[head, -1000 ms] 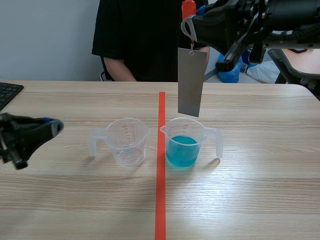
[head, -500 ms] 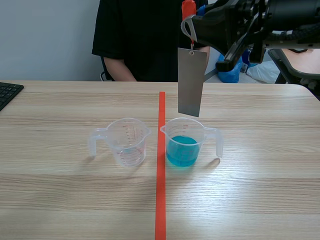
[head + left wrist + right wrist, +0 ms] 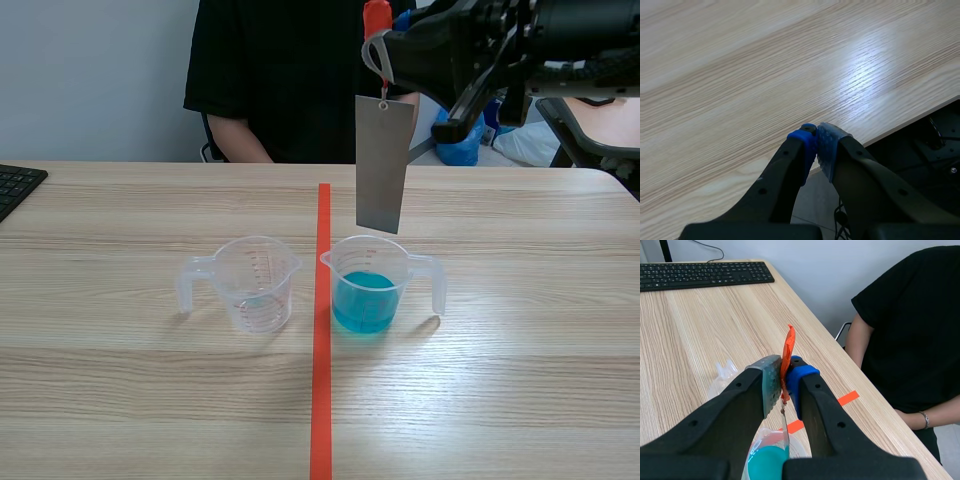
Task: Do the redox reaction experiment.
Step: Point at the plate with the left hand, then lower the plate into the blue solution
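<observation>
Scene view loses our left arm; the left gripper [image 3: 816, 142], pressed together empty, sits at the table's [image 3: 740, 75] edge. Our right gripper [image 3: 783, 377] pinches the tab [image 3: 789, 345] of the metal strip [image 3: 383, 165] above the mid-table blue beaker [image 3: 365, 285]; we judge dipping next.

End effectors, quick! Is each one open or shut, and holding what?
Left end effector: shut, holding nothing.
Right end effector: shut on the orange-red strip that carries the flat grey metal plate.
</observation>
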`<state>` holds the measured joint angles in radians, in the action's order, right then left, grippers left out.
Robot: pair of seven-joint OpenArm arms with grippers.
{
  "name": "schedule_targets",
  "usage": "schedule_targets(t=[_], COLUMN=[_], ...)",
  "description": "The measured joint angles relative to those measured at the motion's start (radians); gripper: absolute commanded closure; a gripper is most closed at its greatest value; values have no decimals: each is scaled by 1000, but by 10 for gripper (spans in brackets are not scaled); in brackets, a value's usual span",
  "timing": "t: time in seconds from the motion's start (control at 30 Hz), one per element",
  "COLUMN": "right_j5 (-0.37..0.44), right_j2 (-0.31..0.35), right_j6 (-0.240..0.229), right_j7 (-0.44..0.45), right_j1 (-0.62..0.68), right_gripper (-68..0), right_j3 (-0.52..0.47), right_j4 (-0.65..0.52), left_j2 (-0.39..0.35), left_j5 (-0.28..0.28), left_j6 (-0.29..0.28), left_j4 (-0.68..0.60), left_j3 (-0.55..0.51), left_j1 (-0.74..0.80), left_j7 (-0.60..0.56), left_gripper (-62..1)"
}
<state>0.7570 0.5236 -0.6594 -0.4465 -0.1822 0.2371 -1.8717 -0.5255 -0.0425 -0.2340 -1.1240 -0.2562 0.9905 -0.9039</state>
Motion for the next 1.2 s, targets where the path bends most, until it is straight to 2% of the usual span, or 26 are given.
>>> schedule_targets(t=[0.3, 0.43, 0.63, 0.73, 0.87, 1.0, 1.2], right_j5=[0, 0, 19, 27, 34, 33, 33], right_j2=[0, 0, 0, 0, -3, -3, -3], right_j6=[0, -1, -23, -54, -55, -76, -76], right_j7=[0, 0, 21, 49, 59, 101, 156], right_j1=[0, 0, 0, 0, 0, 0, 0], right_gripper=[-15, -15, -15, -15, -15, -15, -15], right_j3=[0, 0, 0, 0, 1, 14, 50], right_j4=[0, 0, 37, 66, 97, 144, 225], left_j2=[27, 30, 30, 30, 30, 44, 57], left_j5=[-3, -3, -8, -8, -9, -10, -10], left_j6=[85, 85, 85, 85, 85, 85, 85], left_j4=[-28, -28, -28, -28, -28, -28, -28], left_j3=[-7, -7, -7, -7, -7, -7, -7], left_j1=[112, 109, 109, 109, 109, 107, 107], left_j7=[-159, -159, -160, -160, -160, -160, -164], left_gripper=[-27, -27, -27, -27, -27, -28, -27])
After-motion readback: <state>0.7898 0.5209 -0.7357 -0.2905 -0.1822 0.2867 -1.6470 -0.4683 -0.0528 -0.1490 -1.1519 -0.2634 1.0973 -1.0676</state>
